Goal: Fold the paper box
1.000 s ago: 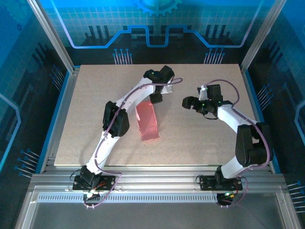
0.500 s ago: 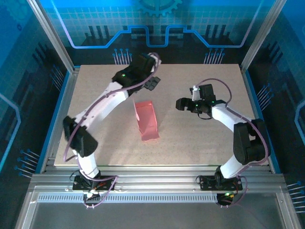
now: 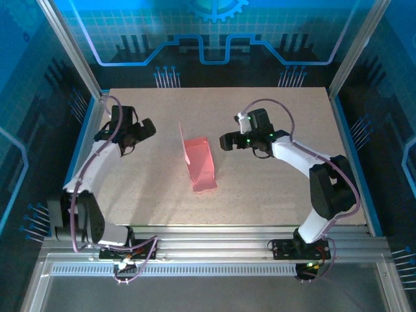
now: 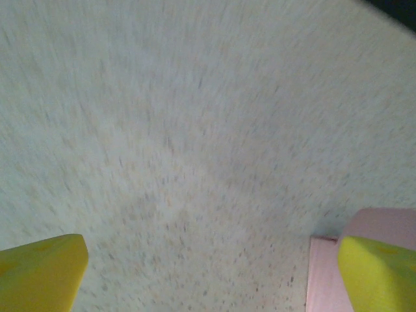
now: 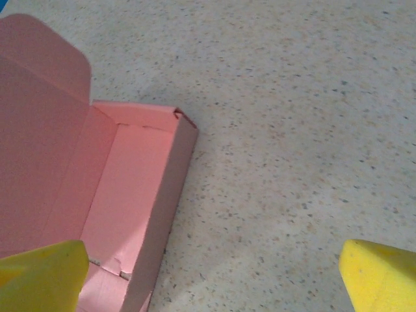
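1. The paper box [image 3: 200,166] lies near the middle of the counter [image 3: 273,188]. Its long axis runs roughly from 12 to 6 o'clock in the top view.
2. It is an open pink tray. A lid flap stands up along the long side that faces 9 o'clock.
3. The left gripper [image 3: 143,129] hovers well apart from the box, toward 10 o'clock from it. Its jaws are spread wide and hold nothing.
4. In the left wrist view, the left gripper [image 4: 208,273] shows yellow fingertips [image 4: 42,270] at both lower corners. A pink edge of the box [image 4: 322,273] lies at about 4 o'clock.
5. The right gripper [image 3: 224,141] is near the box's far end, at about 2 o'clock from its middle. Its jaws are spread and empty.
6. In the right wrist view, the right gripper [image 5: 211,276] looks down on the box [image 5: 130,214], which lies toward 9 o'clock with its inside visible.
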You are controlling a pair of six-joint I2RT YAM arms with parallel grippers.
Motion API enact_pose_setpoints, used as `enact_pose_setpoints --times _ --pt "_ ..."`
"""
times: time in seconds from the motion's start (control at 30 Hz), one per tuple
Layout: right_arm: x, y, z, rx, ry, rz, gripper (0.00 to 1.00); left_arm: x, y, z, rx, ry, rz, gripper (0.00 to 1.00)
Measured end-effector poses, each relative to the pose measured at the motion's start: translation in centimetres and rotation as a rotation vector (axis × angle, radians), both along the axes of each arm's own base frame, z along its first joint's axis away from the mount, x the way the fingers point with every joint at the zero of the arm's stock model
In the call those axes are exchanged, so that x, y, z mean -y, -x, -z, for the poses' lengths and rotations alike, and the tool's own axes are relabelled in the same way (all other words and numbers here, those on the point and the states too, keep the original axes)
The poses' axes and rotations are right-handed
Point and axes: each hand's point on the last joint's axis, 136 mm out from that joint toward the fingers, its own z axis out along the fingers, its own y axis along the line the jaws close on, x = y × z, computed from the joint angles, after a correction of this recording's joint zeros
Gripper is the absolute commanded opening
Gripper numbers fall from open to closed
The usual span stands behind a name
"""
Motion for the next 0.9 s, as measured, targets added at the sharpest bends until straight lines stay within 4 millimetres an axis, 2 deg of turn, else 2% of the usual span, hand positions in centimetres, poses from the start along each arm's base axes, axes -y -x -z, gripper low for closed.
enact_pose_setpoints --times 0.13,0.17,0.3,0.33,0.4,0.5,0.6,0.67,0.77,0.9 --pt "-0.7 0.3 0.0 0.007 0.005 -0.019 1.0 2.8 -1.0 6.4 -0.123 0.182 0.006 0.78" --pt "-0.7 0.3 0.0 0.006 0.005 -0.02 1.0 3.4 -1.3 7.4 -0.14 0.217 0.016 0.75" --pt "-0.6 0.3 0.2 0.008 0.005 -0.019 1.0 6.7 -2.1 12.2 -0.238 0.345 0.057 0.51" --pt "-0.5 0.4 0.3 0.007 0.008 -0.016 1.0 7.1 -2.2 12.7 -0.25 0.345 0.06 0.45" --pt "-0.2 0.7 0.8 0.002 0.017 -0.01 1.0 8.0 -3.0 12.5 -0.257 0.369 0.07 0.35" --pt "0.6 1.6 1.1 -0.006 0.028 0.002 1.0 11.4 -5.6 12.2 -0.227 0.412 0.153 0.26" --pt "1.6 2.2 0.7 0.005 0.026 0.018 1.0 14.7 -5.8 12.9 -0.248 0.445 0.233 0.26" --pt "2.4 2.7 0.1 0.018 0.02 0.031 1.0 16.0 -5.8 13.3 -0.268 0.456 0.261 0.26" --pt "3.9 3.2 -0.9 0.044 0.009 0.062 1.0 16.8 -7.2 12.6 -0.26 0.472 0.284 0.26" --pt "6.1 3.8 -1.0 0.056 0.001 0.106 0.98 20.1 -8.6 12.0 -0.245 0.482 0.367 0.26"
